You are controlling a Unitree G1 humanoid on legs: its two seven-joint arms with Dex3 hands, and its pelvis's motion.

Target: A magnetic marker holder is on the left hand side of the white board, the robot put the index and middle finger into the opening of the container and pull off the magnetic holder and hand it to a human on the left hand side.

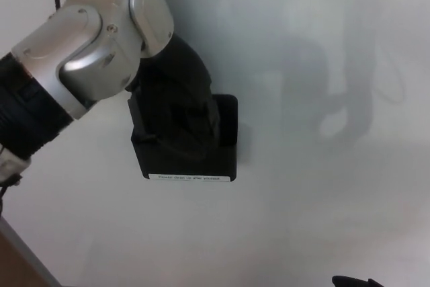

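room: whiteboard (pixel 322 199) is sitting wide open right of and below the holder
holder: black magnetic marker holder (pixel 191 159) is sticking to the board
left hand (pixel 178 109): reaching down into its top opening, grip can't tell

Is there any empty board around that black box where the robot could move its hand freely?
Yes: bare whiteboard spreads right of and below the magnetic holder. It is crowded up and left, where the left hand reaches into the holder's top and the silver arm fills the corner.

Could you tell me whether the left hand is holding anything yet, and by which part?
Its fingers reach into the marker holder's top opening; an actual grip cannot be told.
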